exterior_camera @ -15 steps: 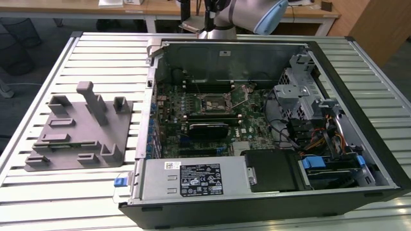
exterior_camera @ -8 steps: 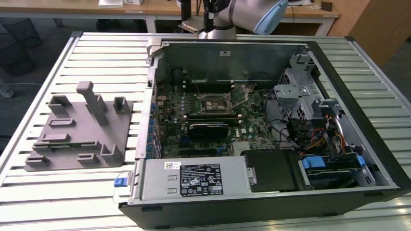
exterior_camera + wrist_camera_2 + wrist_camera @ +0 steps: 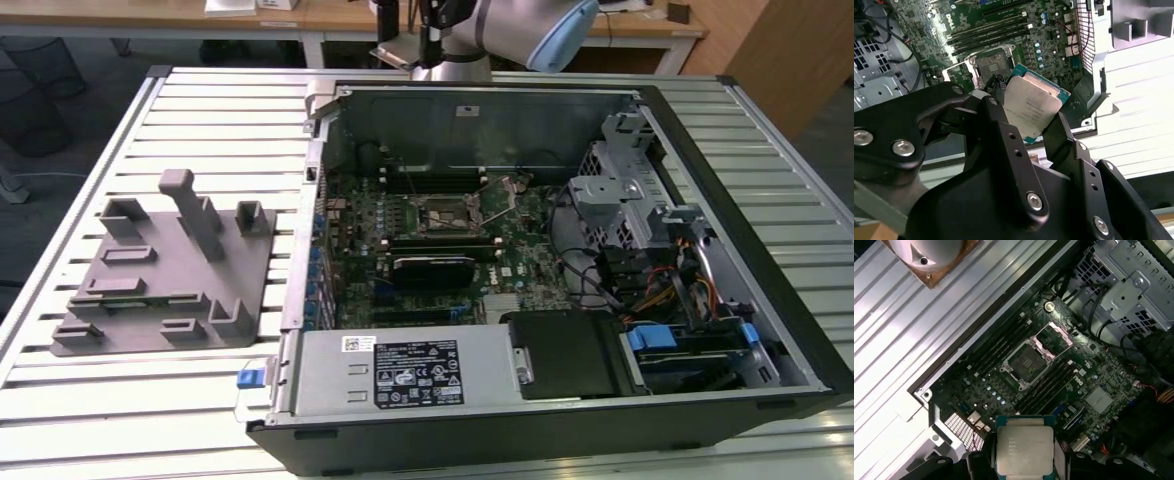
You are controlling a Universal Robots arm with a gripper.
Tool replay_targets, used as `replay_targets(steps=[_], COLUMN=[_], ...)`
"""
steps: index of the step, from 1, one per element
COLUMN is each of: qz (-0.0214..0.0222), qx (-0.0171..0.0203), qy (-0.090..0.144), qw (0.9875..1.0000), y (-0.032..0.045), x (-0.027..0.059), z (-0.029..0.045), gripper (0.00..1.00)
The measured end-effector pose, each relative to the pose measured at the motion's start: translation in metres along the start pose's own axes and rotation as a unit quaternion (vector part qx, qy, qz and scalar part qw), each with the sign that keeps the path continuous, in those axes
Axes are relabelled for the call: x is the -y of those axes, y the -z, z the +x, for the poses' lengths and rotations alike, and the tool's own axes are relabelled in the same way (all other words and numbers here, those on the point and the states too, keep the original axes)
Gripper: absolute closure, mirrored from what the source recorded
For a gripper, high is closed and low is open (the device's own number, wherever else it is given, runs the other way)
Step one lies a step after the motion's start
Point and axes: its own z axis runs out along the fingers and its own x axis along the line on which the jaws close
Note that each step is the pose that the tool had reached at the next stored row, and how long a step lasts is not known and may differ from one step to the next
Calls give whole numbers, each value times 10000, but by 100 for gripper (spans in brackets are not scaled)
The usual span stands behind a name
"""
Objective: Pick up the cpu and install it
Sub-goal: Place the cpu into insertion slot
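The cpu (image 3: 1024, 450), a small square chip with a pale silver top and green edge, sits clamped between two black fingers (image 3: 985, 459) of my gripper (image 3: 1024, 460), which is shut on it. In the second wrist view the cpu (image 3: 1031, 105) is tilted in the gripper (image 3: 1026, 114), held in the air above the motherboard. The bare cpu socket (image 3: 1026, 362) lies below with its metal load plate (image 3: 1053, 339) swung up. In the exterior view that socket (image 3: 447, 212) is in the middle of the board inside the open computer case (image 3: 747, 200).
A grey plastic tray with upright pegs (image 3: 160, 270) lies on the slatted metal table (image 3: 200, 100) at the exterior view's left. Memory slots (image 3: 1051, 382) flank the socket. Drive cages and cable bundles (image 3: 641, 230) fill the case's right side, and the power supply (image 3: 400, 370) its front.
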Motion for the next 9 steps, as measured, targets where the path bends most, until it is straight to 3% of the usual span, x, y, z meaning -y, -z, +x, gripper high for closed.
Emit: replay_targets(steps=[5, 9], qz=[7, 12], qx=[-4, -8], qy=[-307, -554], qw=[9995, 9985], y=[-7, -13], x=[-5, -8], z=[5, 8], gripper=[46, 46])
